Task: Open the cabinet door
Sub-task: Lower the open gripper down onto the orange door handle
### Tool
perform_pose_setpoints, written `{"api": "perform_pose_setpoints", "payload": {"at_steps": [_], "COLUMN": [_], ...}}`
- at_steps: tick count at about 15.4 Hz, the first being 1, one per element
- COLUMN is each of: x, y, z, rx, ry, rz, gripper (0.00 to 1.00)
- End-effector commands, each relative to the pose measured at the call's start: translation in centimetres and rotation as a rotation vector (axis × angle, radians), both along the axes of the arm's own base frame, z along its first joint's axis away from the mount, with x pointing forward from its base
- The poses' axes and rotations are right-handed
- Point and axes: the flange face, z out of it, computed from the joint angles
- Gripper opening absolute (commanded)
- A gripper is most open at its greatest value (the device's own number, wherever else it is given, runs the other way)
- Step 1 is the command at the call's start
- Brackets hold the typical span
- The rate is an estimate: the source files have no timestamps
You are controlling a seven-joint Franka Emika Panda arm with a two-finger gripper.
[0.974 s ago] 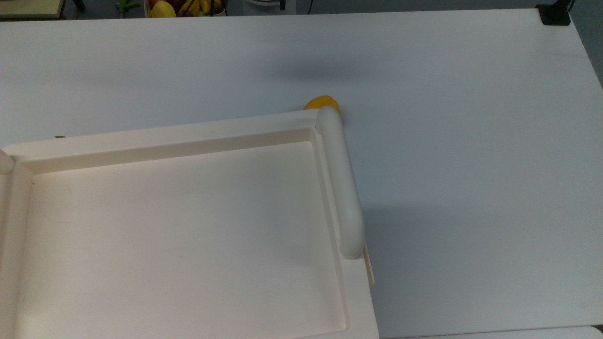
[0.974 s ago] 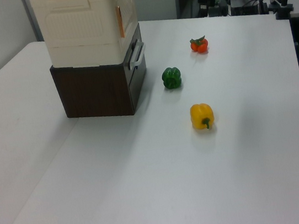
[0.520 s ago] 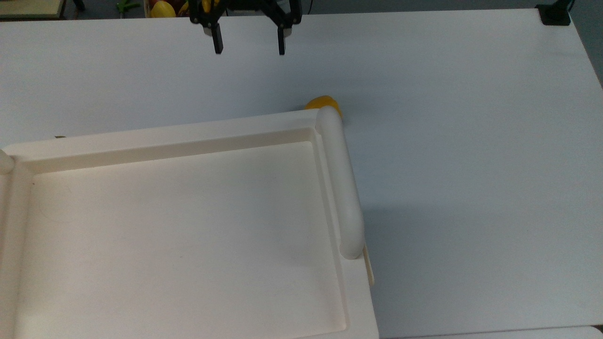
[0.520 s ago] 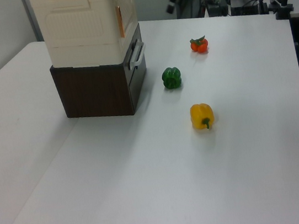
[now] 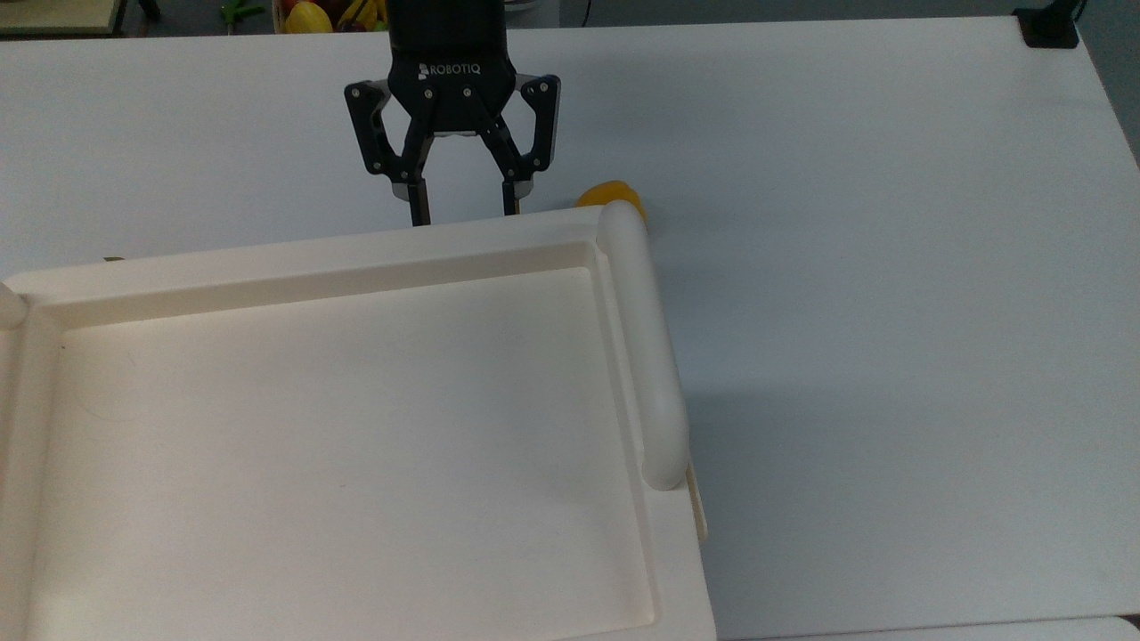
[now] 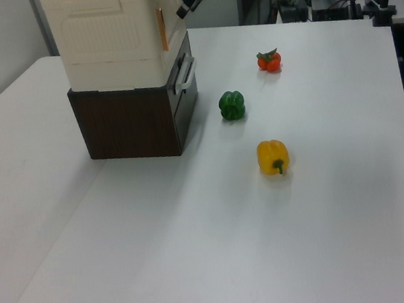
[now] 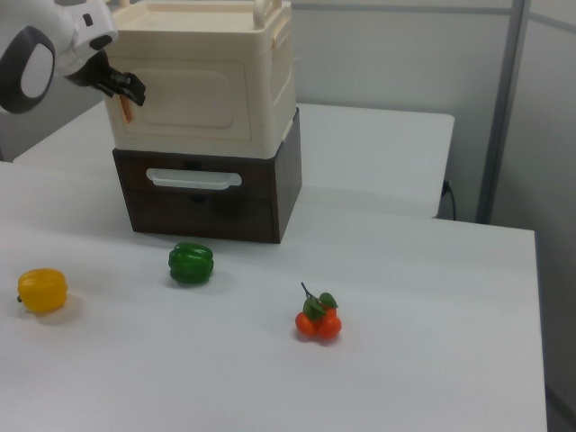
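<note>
Cream door (image 7: 184, 103) is the front face of the cream cabinet (image 6: 106, 29), flush with the body, so it reads as shut. The cabinet sits on a dark brown drawer unit (image 7: 202, 202) towards the desk's (image 6: 221, 232) far edge, nearer the left view's left corner. Small orange-brown marks (image 7: 126, 110) run by the door's edge at the right view's left.

Gripper (image 5: 463, 214) hangs just beside that marked edge, up near the cabinet's top corner. Fingers (image 5: 417, 209) are spread wide with nothing between them, tips just at the rim of the tray-like top (image 5: 312, 258) in the top view. Can't tell whether they touch the door.

Step, as I judge it: reaching for the door, no grip yet. Next move likely calls for getting a finger onto or behind the marked edge, then swinging the panel outward on an arc. Hinge side can't be made out.

Writing: "ROBOTIQ" in white on the gripper body, top view. Nothing else readable.

Around it: bar handle (image 5: 641, 356) along the top's side, drawer handle (image 7: 193, 180) below the door. Green pepper (image 6: 232, 106) lies near the drawer front; yellow pepper (image 6: 273, 156) and tomatoes (image 6: 269, 60) lie further out on the desk, well apart.
</note>
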Motion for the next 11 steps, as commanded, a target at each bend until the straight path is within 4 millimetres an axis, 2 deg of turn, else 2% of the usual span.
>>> {"api": "perform_pose_setpoints", "payload": {"at_steps": [1,2,4,7,11], "x": [1.4,1.7,1.9,1.7,2.0], "y": [2.3,2.5,2.6,4.0,4.5], "z": [-1.1,-1.4,-1.7,-1.9,-1.5], "rx": [0.006,0.007,0.011,0.013,0.008], "ry": [-0.086,-0.106,-0.12,-0.118,-0.161], "rz": [0.041,0.043,0.044,0.068,0.082], "gripper": [0.57,0.52,0.51,0.51,0.52]}}
